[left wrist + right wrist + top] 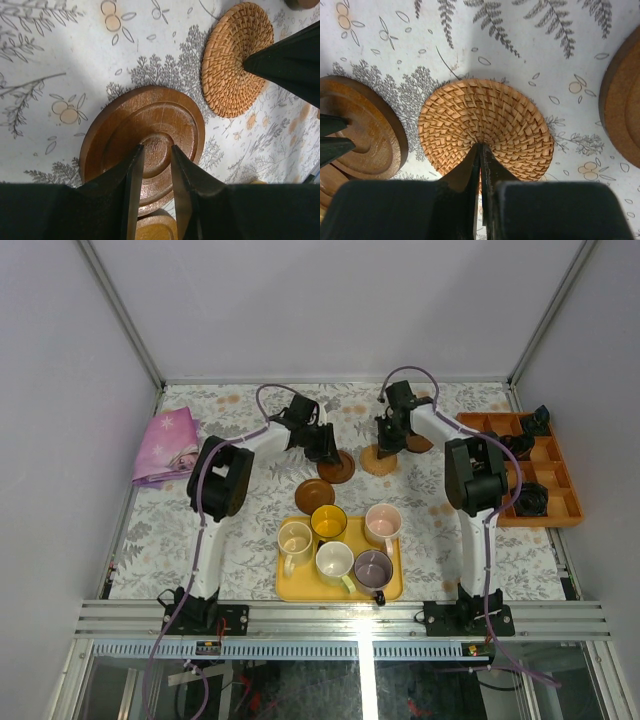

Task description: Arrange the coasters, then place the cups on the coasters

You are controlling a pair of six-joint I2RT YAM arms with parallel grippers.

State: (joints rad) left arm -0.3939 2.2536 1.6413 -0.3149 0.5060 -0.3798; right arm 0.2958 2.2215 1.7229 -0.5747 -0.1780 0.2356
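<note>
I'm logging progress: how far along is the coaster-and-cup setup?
Early. Nothing finished: all five cups sit in the yellow tray. In hand: the right gripper pinches the woven coaster; the left gripper stands open over a dark coaster. Left: finish laying coasters, then move every cup.

- The desk [150, 540] is covered with a white cloth printed with grey leaf sprays and small orange fruit.
- A folded pink-and-lilac cloth [167, 446] with pale flower shapes lies at the desk's far left edge.
- An orange compartment tray [556, 478], divided into square cells, lies along the right edge.
- Black objects sit in some of its cells, one [531, 499] near the front and another [540, 420] at the far corner. They are too small to identify.
- A rectangular yellow tray [288, 587] with rounded corners lies flat at the near centre of the desk.
- An aluminium rail [340, 618] runs along the desk's near edge.
- Plain white walls [330, 310] enclose the left, far and right sides.
</note>
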